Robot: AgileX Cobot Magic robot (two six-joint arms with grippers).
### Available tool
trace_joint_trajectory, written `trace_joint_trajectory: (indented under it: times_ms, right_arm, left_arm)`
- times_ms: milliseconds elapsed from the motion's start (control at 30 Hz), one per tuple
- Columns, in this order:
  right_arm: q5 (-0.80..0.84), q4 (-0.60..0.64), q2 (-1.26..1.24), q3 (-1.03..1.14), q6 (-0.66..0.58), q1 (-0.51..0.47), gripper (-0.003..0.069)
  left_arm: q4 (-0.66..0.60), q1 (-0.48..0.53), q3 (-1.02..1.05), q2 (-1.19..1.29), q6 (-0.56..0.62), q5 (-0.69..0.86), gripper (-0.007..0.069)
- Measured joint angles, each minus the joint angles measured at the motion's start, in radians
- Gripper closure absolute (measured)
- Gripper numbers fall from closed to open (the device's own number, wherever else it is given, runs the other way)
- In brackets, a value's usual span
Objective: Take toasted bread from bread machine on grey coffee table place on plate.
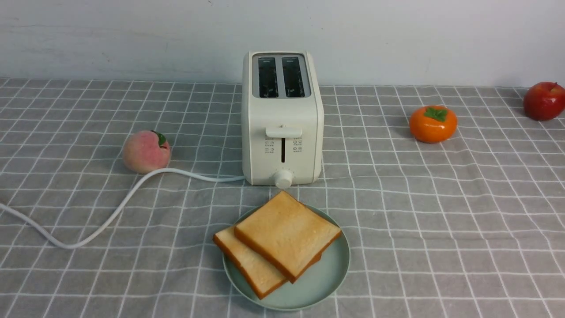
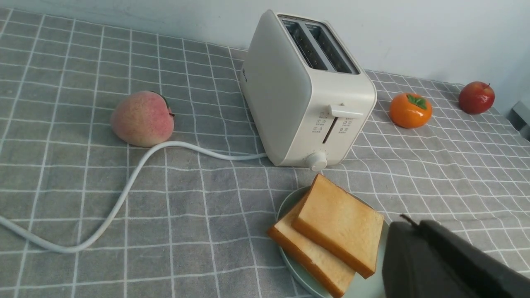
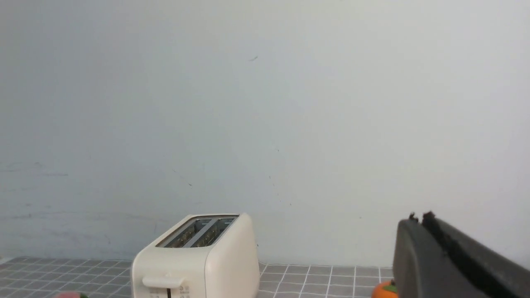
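The left gripper [image 2: 418, 225] shows only in its own wrist view, as a dark block whose two fingers lie pressed together with nothing between them. The right gripper [image 3: 420, 217] looks the same in its wrist view: jaws together, empty, raised high and facing the wall. Neither arm reaches into the front view.

Well below the left gripper lies the toasted bread [image 1: 276, 243]: two slices flat on the plate [image 1: 329, 274], the upper one overlapping the lower, their corners pointing toward the bread machine [image 1: 282, 119], which stands just beyond the plate on the grey coffee table [image 1: 441, 221]. Both slots look dark and empty, the lever up. Judging from this, the transfer seems finished, and the left arm is the nearer one should anything need adjusting.

Most of the lower slice is covered by the upper. The slot depths are hard to read. The right wrist view cuts off the plate altogether.
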Motion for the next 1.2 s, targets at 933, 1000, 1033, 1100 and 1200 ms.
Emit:
trace_joint_trajectory:
  times_ms: [933, 1000, 1033, 1100, 1200]
  right_arm:
    - [-0.007, -0.002, -0.002, 0.001, -0.003, -0.001, 0.0648]
    - [-0.008, -0.002, -0.003, 0.001, -0.003, -0.001, 0.0646]
    - [-0.008, -0.002, -0.003, 0.001, -0.003, -0.001, 0.0646]
    - [-0.005, -0.002, -0.003, 0.001, -0.003, -0.001, 0.0645]
    - [-0.005, -0.002, -0.003, 0.001, -0.003, -0.001, 0.0643]
  left_arm:
    - [0.065, 0.209, 0.776, -0.421, 0.010, -0.508, 0.0628]
    - [0.082, 0.215, 0.790, -0.434, 0.011, -0.404, 0.0627]
    - [0.083, 0.216, 0.790, -0.435, 0.011, -0.404, 0.0627]
    - [0.086, 0.218, 0.796, -0.435, 0.010, -0.345, 0.0624]
    - [0.086, 0.220, 0.796, -0.435, 0.010, -0.335, 0.0624]
